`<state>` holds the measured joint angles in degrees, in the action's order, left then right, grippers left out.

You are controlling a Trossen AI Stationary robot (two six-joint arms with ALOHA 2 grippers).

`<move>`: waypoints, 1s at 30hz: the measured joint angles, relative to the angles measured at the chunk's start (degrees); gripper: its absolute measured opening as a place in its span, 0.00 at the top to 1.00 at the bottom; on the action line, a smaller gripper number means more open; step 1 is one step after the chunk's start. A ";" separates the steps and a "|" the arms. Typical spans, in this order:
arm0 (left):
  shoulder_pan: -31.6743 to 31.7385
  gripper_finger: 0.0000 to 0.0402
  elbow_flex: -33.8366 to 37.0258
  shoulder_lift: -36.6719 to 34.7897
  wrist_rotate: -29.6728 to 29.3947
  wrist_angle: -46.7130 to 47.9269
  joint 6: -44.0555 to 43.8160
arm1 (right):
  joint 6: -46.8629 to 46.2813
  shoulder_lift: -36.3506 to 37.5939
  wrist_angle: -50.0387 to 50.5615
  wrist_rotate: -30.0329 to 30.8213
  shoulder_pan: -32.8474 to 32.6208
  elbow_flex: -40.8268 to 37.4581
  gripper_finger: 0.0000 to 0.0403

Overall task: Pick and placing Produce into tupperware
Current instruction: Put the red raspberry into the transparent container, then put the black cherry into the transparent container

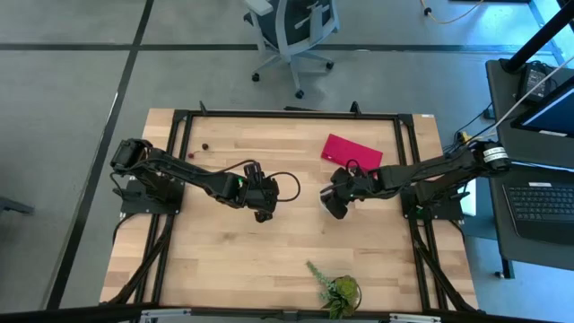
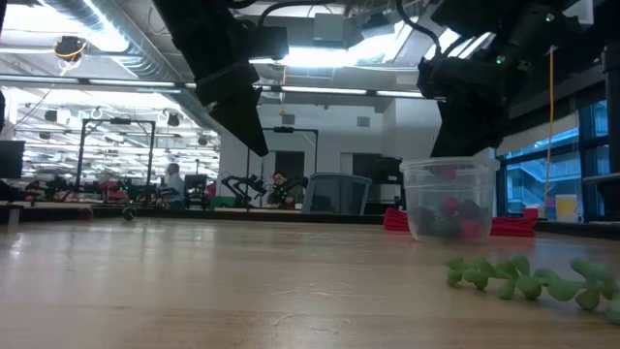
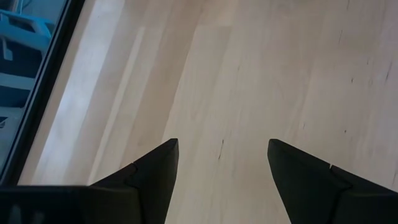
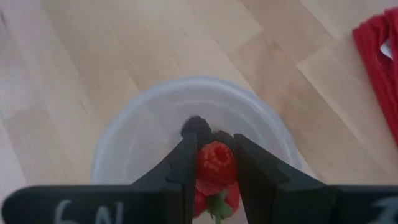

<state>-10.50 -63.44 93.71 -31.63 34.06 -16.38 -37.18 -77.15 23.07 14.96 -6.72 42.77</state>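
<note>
The tupperware (image 4: 155,118), a small round clear cup, stands on the wooden table right of the middle, also seen in the low view (image 2: 450,199). It holds a dark fruit (image 4: 198,126) and red fruits (image 2: 465,228). My right gripper (image 4: 216,146) hangs over its mouth, shut on a red berry (image 4: 216,163). In the high view my right gripper (image 1: 334,206) hides most of the cup. My left gripper (image 3: 222,146) stands open over bare wood left of the cup, also in the high view (image 1: 263,213). Two tiny fruits (image 1: 190,154) (image 1: 206,144) lie at the table's far left. My right gripper pinches the red berry by its two sides (image 4: 205,163) between its two fingers. The fingers slant down from above. The berry is lifted clear of the table and sits over the cup's open mouth, above the fruits inside.
A flat red rectangular piece (image 1: 352,151) lies beyond the cup toward the far right. A green leafy plant (image 1: 336,289) lies near the front edge, also in the low view (image 2: 528,276). A black frame (image 1: 287,115) borders the table. Bare wood spreads between the two grippers.
</note>
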 joint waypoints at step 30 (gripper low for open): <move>-0.02 0.40 0.13 -1.44 -2.94 7.39 -1.27 | 1.31 -0.38 -2.42 0.00 0.00 -0.09 0.69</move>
<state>-10.52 -63.31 92.27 -34.58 41.46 -17.65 -35.87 -77.53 20.65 14.96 -6.72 42.68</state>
